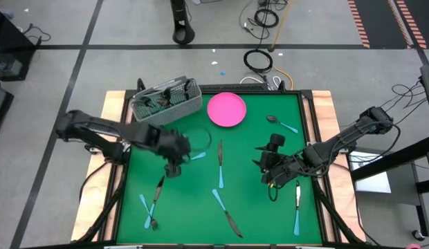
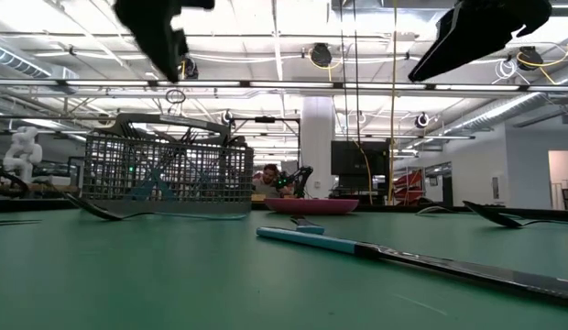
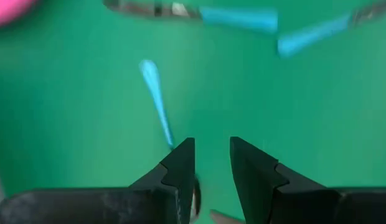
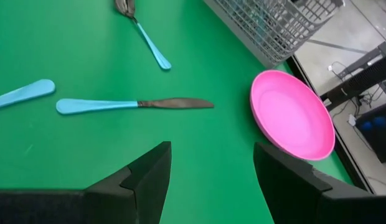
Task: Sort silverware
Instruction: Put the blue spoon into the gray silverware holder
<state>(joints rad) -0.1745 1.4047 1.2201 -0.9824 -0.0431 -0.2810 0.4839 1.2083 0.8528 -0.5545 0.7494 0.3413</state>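
Left gripper (image 1: 174, 168) moving fast, high over the green mat (image 1: 256, 207), fingers (image 3: 180, 168) a narrow gap apart and clamped on nothing. Below the fingertips, a blue-handled utensil (image 3: 157, 99) lying flat and pointing straight away; its working end slips under the fingers, so whether fork or spoon cannot be told. Probably lining up along that handle to close on it across the narrow width.

Right gripper (image 1: 270, 162) hovering over bare mat, fingers (image 4: 146, 177) spread wide, empty. Ahead of it, a blue-handled knife (image 4: 127, 104) lying crosswise, a spoon (image 4: 143, 34) farther off, and the pink plate (image 4: 292, 115) off to one side with the wire basket (image 4: 274, 25) beyond. Looks like waiting clear so the arms do not cross.

Rest of the silverware scattered loose across the mat on both sides of the grippers, with some pieces seemingly already in the basket. Sorting judged far from finished.
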